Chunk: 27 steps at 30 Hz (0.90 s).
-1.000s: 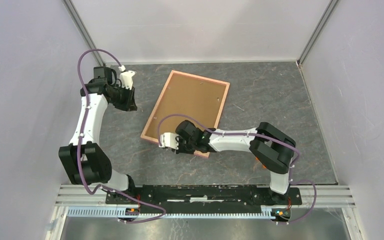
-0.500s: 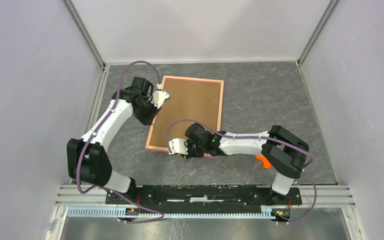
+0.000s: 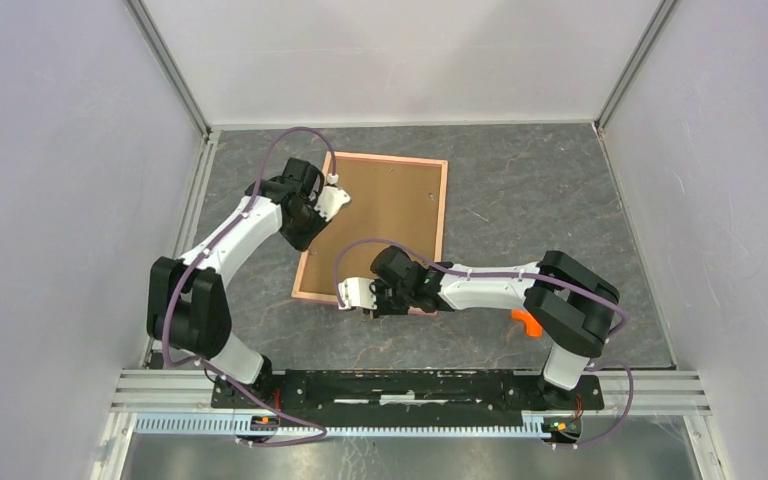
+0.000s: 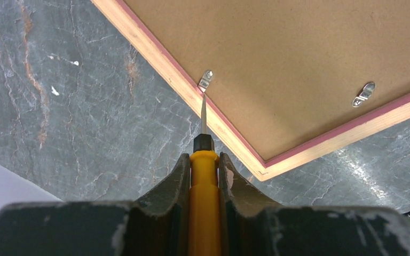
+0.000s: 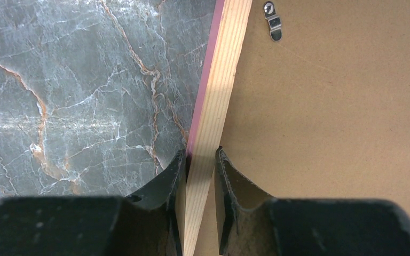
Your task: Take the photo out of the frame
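Observation:
The frame (image 3: 385,215) lies face down on the table, brown fibreboard back up, inside its pink and pale wood rim. The photo is hidden under the back. My left gripper (image 3: 332,195) is at the frame's left edge, shut on a yellow-handled screwdriver (image 4: 203,176). The blade tip touches or nearly touches a small metal clip (image 4: 205,81) on the rim. A second clip (image 4: 363,94) sits further along. My right gripper (image 3: 360,297) is shut on the frame's near rim (image 5: 221,80), one finger on each side of the wood. Another clip (image 5: 271,21) shows beyond it.
A small orange piece (image 3: 526,322) lies on the dark marbled table (image 3: 520,190) by the right arm's elbow. Pale walls enclose the table on the left, the back and the right.
My left arm moved a little right and down to the frame's left edge with the screwdriver. The frame turned squarer to the table. My right arm shifted, uncovering the orange piece.

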Motion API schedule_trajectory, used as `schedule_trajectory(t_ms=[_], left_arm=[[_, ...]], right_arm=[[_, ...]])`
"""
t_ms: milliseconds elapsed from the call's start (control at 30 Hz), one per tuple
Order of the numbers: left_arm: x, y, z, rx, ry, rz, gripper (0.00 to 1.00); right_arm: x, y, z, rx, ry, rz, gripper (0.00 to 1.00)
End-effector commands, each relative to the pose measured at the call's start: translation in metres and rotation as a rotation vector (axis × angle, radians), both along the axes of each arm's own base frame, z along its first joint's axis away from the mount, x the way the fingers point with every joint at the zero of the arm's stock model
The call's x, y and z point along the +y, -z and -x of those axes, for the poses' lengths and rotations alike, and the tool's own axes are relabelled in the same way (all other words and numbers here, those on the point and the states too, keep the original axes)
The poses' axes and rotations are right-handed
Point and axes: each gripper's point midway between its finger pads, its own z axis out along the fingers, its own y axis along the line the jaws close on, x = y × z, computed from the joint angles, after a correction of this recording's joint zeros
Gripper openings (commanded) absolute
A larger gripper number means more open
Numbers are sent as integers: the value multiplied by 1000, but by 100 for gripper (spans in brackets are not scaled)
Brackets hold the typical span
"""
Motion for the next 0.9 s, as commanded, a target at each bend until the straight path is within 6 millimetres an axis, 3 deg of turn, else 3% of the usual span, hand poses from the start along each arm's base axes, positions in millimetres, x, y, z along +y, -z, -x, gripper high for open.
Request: schedule_trajectory(t_ms=[0, 500, 867], left_arm=[[-10, 2, -15, -38, 4, 10, 2], [-3, 19, -26, -46, -8, -63, 2], [2, 28, -3, 35, 53, -114, 2]], right_arm=[[-65, 47, 32, 132, -5, 267, 0], [-66, 50, 34, 144, -5, 280, 0], [-65, 52, 34, 151, -4, 285, 0]])
